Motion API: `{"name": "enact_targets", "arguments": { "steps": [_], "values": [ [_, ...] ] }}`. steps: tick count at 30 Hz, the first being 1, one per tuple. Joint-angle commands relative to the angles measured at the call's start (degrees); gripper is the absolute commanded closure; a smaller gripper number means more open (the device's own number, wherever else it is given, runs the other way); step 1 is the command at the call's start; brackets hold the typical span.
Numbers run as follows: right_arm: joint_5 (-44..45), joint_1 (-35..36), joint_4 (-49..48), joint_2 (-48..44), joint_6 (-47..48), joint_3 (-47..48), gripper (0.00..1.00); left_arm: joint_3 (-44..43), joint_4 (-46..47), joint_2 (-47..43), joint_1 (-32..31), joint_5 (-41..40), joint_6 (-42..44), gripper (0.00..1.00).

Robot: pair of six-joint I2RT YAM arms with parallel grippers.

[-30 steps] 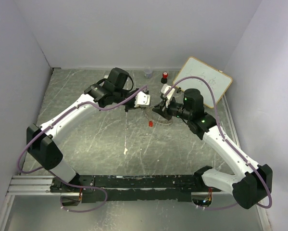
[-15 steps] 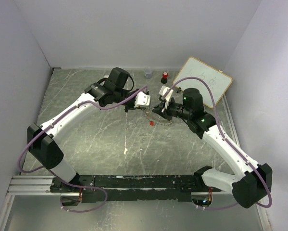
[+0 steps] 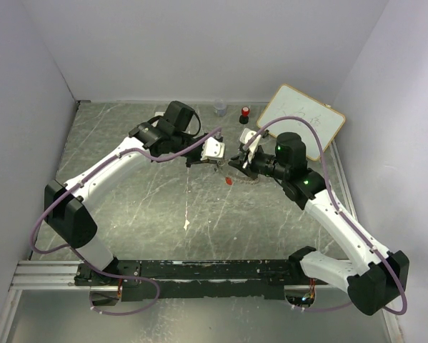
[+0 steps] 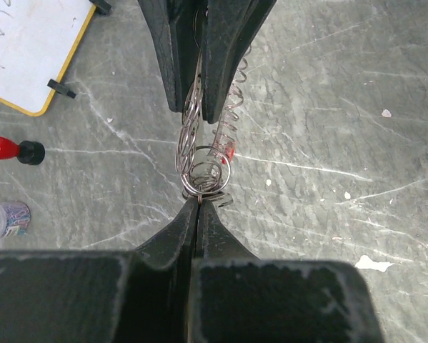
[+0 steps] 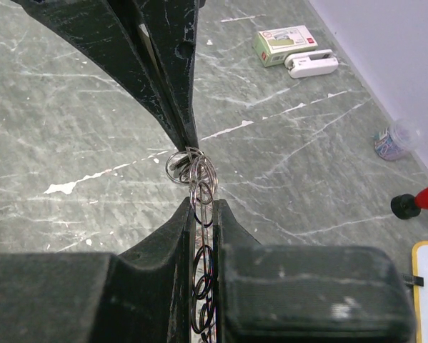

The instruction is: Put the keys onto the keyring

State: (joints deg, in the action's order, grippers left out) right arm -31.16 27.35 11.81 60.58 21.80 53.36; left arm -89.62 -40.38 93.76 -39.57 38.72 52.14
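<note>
Both arms have edged a little toward the whiteboard [image 3: 303, 121], and the red key [image 3: 230, 181] hanging under their meeting point has drifted with them. From above, the left fingers [image 3: 208, 161] and the right fingers [image 3: 239, 163] come tip to tip, well clear of the whiteboard's near corner. The wire they share is too thin to make out from here.

On the left wrist camera, the left fingers [image 4: 171, 236] are pressed together, their tips nipping a bunch of small wire loops. The right fingers [image 4: 163, 57] reach in from the whiteboard [image 4: 28, 50] side, clamped on the keyring [image 4: 236, 96], whose wavy edge runs up beside them. The red key [image 4: 228, 150] dangles just beside the loops, above the surface [image 4: 356, 86].

On the right wrist camera, the right fingers [image 5: 163, 236] are closed on the keyring [image 5: 199, 286], which passes between them, and the left fingers [image 5: 128, 64] are shut on the loops at its end.

I judge the work mid-threading: the red key looks hooked on or nearly so, though I cannot tell which. The black key I cannot find in any view, so it may still be left to do.
</note>
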Motion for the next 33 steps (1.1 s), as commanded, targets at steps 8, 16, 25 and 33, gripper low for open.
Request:
{"name": "enact_targets", "arguments": {
  "steps": [8, 16, 25, 33],
  "values": [
    [-0.5, 0.1, -1.4, -0.3, 0.2, 2.4, 1.0, -1.9, -0.4, -0.5, 0.1, 1.8, 1.5, 0.93],
    [2.4, 0.0, 1.4, 1.0, -0.6, 3.6, 1.0, -1.2, 0.1, -1.7, 0.2, 0.7, 1.3, 0.93],
    [3.7, 0.0, 2.7, 1.8, -1.2, 5.8, 1.0, -1.1, 0.0, -2.8, 0.3, 0.6, 1.6, 0.93],
    [2.9, 0.0, 3.1, 2.3, -1.0, 6.3, 1.0, -0.9, 0.2, -2.9, 0.3, 0.8, 1.8, 0.93]
  ]
}}
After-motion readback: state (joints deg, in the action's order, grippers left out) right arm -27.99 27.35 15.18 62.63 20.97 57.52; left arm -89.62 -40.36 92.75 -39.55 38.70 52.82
